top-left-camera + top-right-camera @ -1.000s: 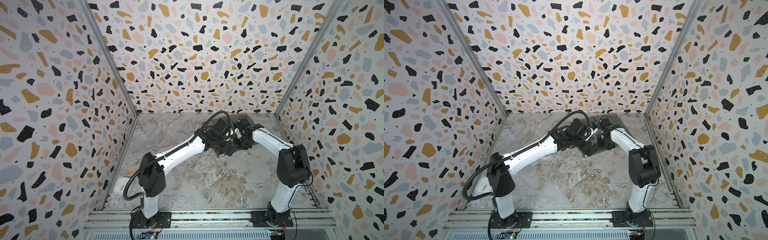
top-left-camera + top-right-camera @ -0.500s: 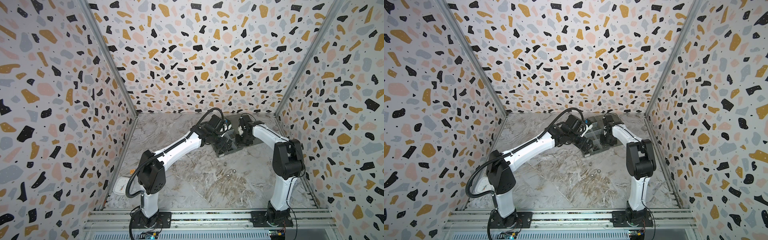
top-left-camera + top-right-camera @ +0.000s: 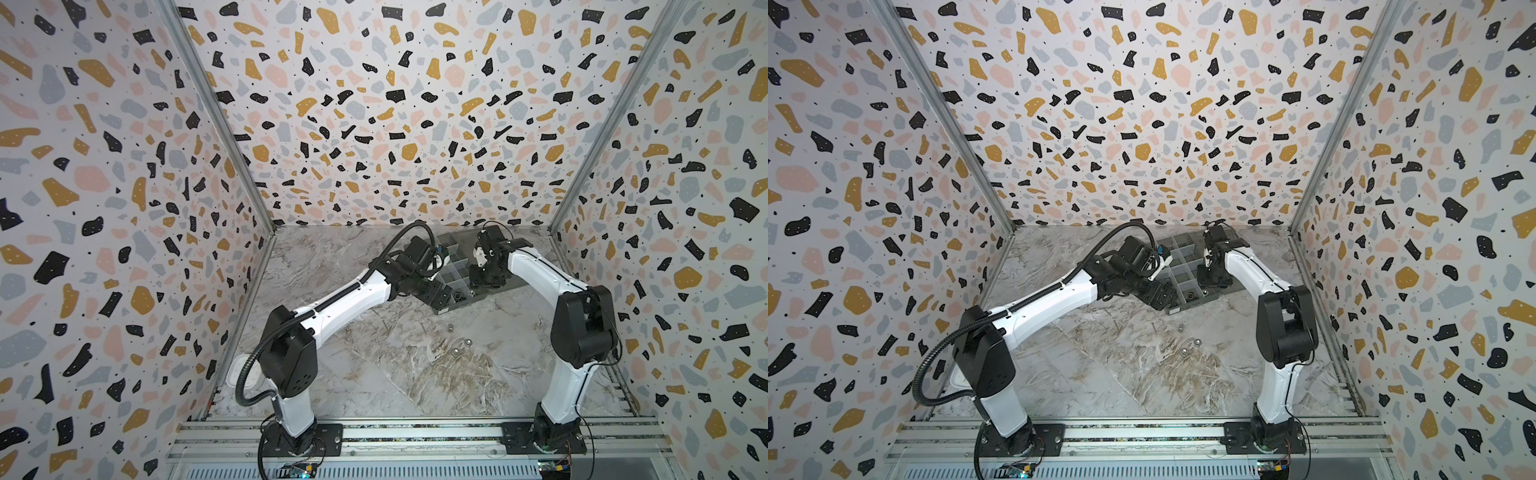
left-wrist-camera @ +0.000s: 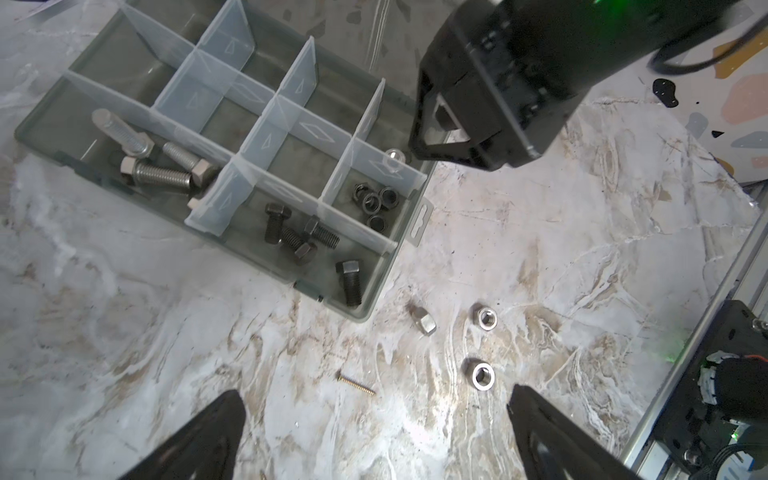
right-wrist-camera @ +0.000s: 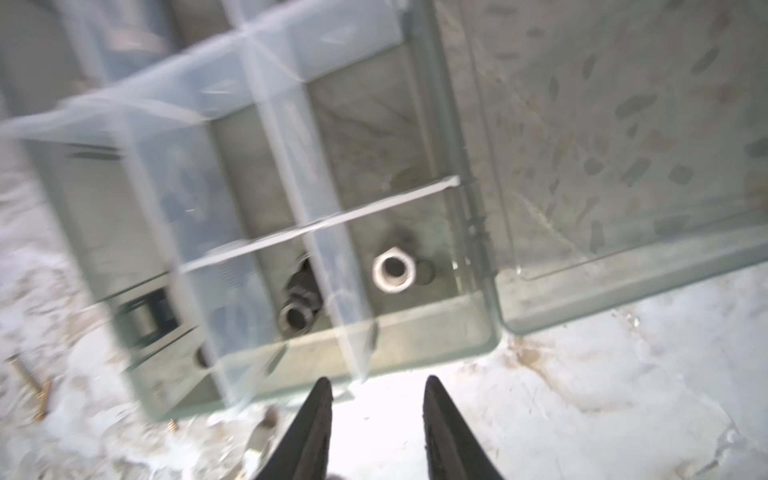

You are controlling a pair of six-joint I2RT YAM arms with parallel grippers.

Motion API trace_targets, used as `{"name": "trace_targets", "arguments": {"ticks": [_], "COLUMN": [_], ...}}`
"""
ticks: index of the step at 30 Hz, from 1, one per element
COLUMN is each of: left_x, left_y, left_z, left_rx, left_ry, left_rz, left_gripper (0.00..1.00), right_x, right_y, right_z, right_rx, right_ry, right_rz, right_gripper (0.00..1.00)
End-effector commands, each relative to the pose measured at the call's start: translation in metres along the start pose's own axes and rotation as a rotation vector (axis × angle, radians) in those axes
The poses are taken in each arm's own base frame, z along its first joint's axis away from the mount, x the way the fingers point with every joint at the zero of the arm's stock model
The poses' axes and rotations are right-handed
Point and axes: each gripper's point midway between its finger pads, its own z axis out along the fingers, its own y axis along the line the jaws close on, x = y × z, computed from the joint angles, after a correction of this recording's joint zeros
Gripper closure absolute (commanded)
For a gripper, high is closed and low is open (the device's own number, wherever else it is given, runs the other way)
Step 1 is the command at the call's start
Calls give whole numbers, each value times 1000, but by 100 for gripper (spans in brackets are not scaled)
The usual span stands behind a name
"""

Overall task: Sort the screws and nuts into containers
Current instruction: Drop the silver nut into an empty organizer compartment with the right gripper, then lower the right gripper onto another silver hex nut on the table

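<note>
The smoky-grey organiser box with its containers sits at the back of the table. In the left wrist view, separate compartments hold silver screws, black screws and black nuts. A silver nut lies in the corner compartment, beside the one with the black nuts. Three silver nuts lie loose on the table. My left gripper hangs wide open over them. My right gripper is open above the box's front wall, with nothing between its fingers.
A thin brass wood screw lies on the marble near the loose nuts. The box's flat lid lies open beside it. A white object rests by the left wall. Patterned walls close in three sides; a metal rail runs along the front.
My right gripper's jaws have widened, and it has moved back over the box. The left arm has shifted left a little, jaws still wide.
</note>
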Motion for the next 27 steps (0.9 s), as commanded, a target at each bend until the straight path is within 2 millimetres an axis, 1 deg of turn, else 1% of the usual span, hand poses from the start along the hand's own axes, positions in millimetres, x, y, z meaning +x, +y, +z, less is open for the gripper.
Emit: {"name": "trace_targets", "arguments": {"ticks": [1,6,8,13,16,19,23,27], "left_x": [9,43,55,80,91,100,105,109], "left_y": [-2,-3,-2,-1,1,2,-1,1], "left_z": [-19,-34,-45,-68,-78,-85,-91,-96], "left_rx": [3,8,4,-12,-24,-28,-18,-28], "left_ry": [-38,-33,-44,-67,-82,-88,-96,-103], "left_rz": [4,-27,-39,-63,-79,-95,-109,-122], "left_gripper": [0,0,0,0,0,0,0,0], "right_x": [31,75,93,130,143,152,165,168], "right_y": [17,39,46,53,48,42,35,33], "right_z": [-21,-12,-4,15,19,21,29,34], "right_rx": [0,-11,-15,-8,19,32,44,44], "right_ry": [26,80,103,165,178,179,201,200], "right_rz": [-16,-33,-39,-48,-42,-28,-19,-18], "right_gripper": [61,61,61,61,61,61,61,61]}}
